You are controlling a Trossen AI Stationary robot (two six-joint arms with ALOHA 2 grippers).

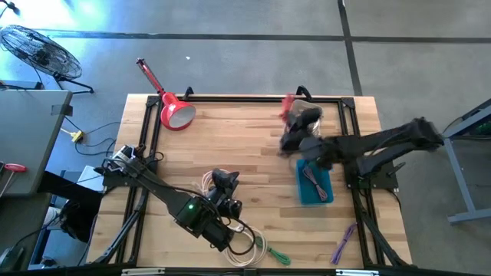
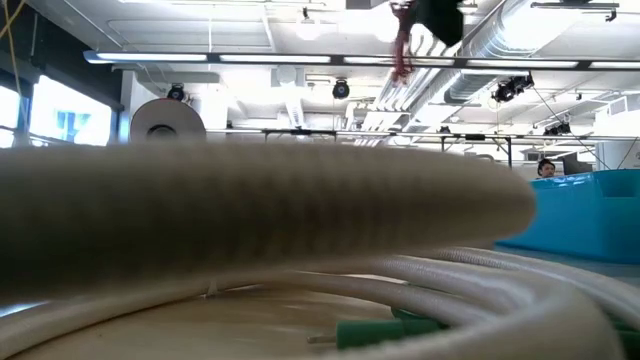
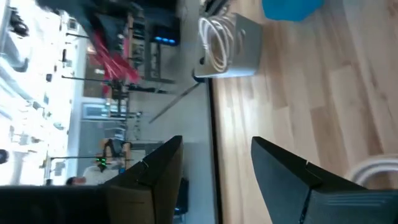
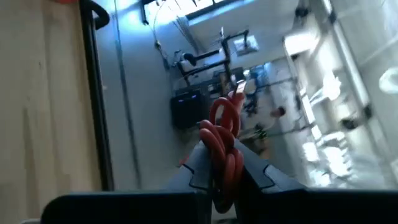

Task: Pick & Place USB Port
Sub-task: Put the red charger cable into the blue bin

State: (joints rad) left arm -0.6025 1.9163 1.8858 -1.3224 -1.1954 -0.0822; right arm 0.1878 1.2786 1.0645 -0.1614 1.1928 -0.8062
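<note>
A bunched red cable point(image 4: 222, 146) is in my right gripper point(image 4: 222, 155), which is shut on it and held high over the table's far right part point(image 1: 294, 115), beyond the blue bin point(image 1: 314, 184). In the low view the cable point(image 2: 402, 45) dangles at the top of the picture. My left gripper point(image 3: 214, 155) stands open with nothing between its fingers, raised above the table's near middle point(image 1: 224, 180) beside a white cable point(image 1: 205, 184). My right gripper pinches the bundle of red cable loops point(image 4: 225, 168) between its two fingers. Several loops stick out past the fingertips point(image 4: 219, 118). The fingers lie about level, pointing toward the table's far left. The cable is lifted clear of the table, and a short end point(image 2: 400, 60) hangs below.
The blue bin holds purple cables point(image 1: 316, 182). A coiled white cable with a green plug point(image 1: 270, 253) lies at the near edge, and a loose purple cable point(image 1: 343, 244) lies near right. A red lamp point(image 1: 173, 111) rests at the far left. A grey box with a white coil point(image 3: 227, 40) stands at the far edge.
</note>
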